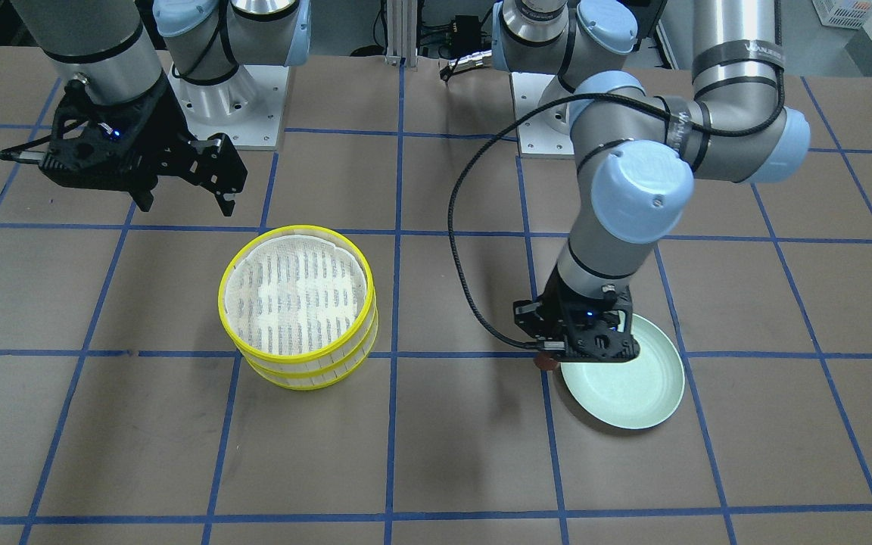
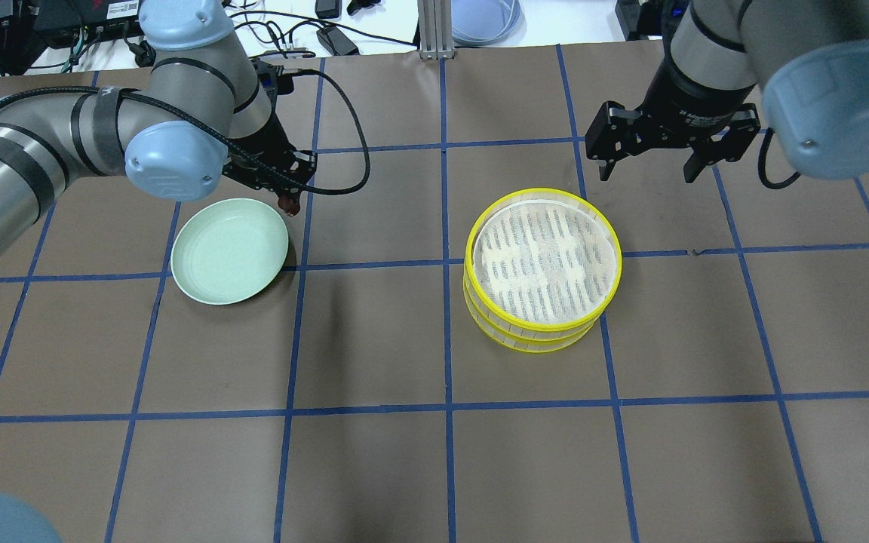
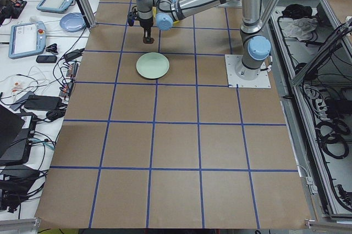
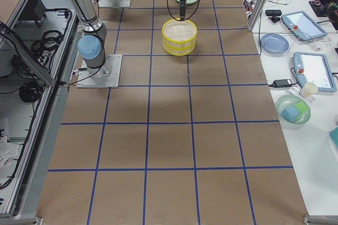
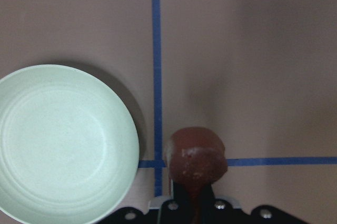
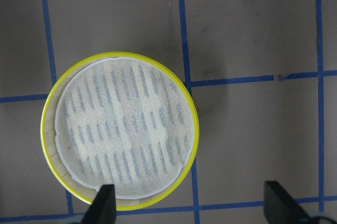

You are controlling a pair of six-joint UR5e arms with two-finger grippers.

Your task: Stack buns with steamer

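My left gripper (image 2: 284, 197) is shut on the dark reddish-brown bun (image 5: 196, 155), held above the table just beside the rim of the pale green plate (image 2: 229, 250). The bun also shows in the front view (image 1: 546, 362) under the gripper (image 1: 566, 356). The plate is empty. The yellow-rimmed steamer (image 2: 542, 264), two stacked tiers with a white mesh liner on top, stands mid-table. My right gripper (image 2: 646, 173) is open and empty, hovering behind the steamer; its fingertips (image 6: 106, 203) show in the right wrist view over the steamer (image 6: 120, 129). The cream-white bun is out of view.
The brown table carries a grid of blue tape lines (image 2: 446, 264). The arm bases (image 1: 224, 98) stand at the robot side. Side benches with tablets and bowls (image 4: 293, 110) lie off the table's edge.
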